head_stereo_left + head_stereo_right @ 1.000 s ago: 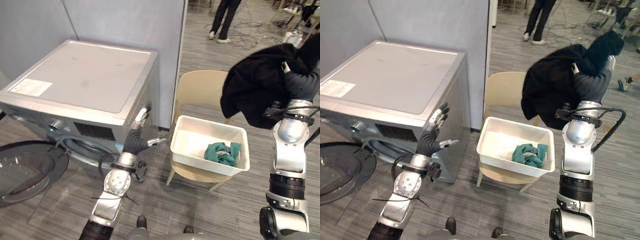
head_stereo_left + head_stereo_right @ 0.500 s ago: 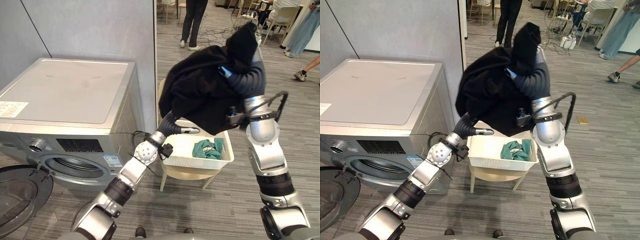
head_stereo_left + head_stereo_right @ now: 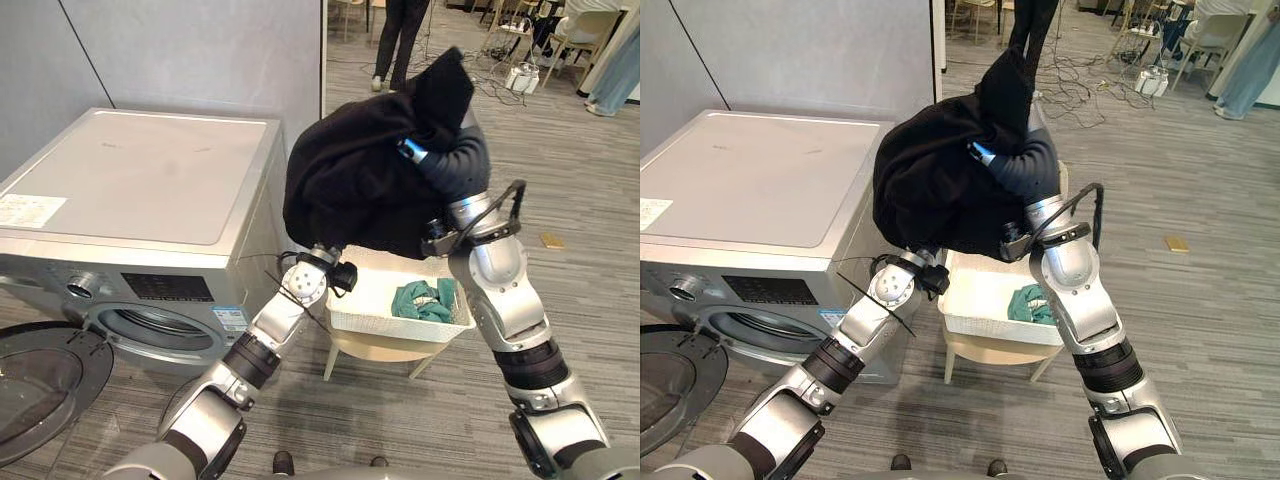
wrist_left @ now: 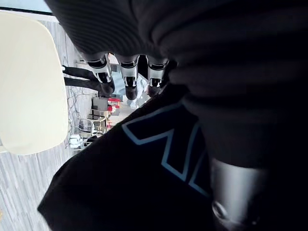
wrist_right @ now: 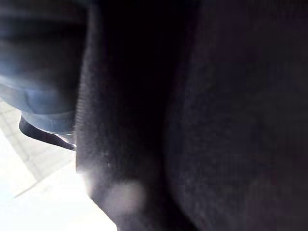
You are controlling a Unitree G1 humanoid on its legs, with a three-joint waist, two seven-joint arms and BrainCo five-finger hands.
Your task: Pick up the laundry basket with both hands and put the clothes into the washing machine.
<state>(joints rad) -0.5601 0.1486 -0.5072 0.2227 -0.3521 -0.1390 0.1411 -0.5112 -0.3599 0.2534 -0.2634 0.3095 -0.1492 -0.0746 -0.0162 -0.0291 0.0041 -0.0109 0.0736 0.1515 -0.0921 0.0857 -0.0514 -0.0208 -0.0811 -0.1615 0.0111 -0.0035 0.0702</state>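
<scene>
Black bulky garment (image 3: 360,180) swung leftward, now high over white plastic laundry basket (image 3: 372,295), beside silver washing machine (image 3: 150,180). Right hand (image 3: 445,160) buried in it, grip cannot be told. Left hand (image 4: 130,79) has risen beneath, fingers relaxed, empty. Likely drum loading next.

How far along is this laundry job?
Done: round door of the silver washing machine is open. In hand: black garment held above the white plastic basket, draped over right hand, left hand beneath. Left: load it, then the green cloth in the basket.
</scene>
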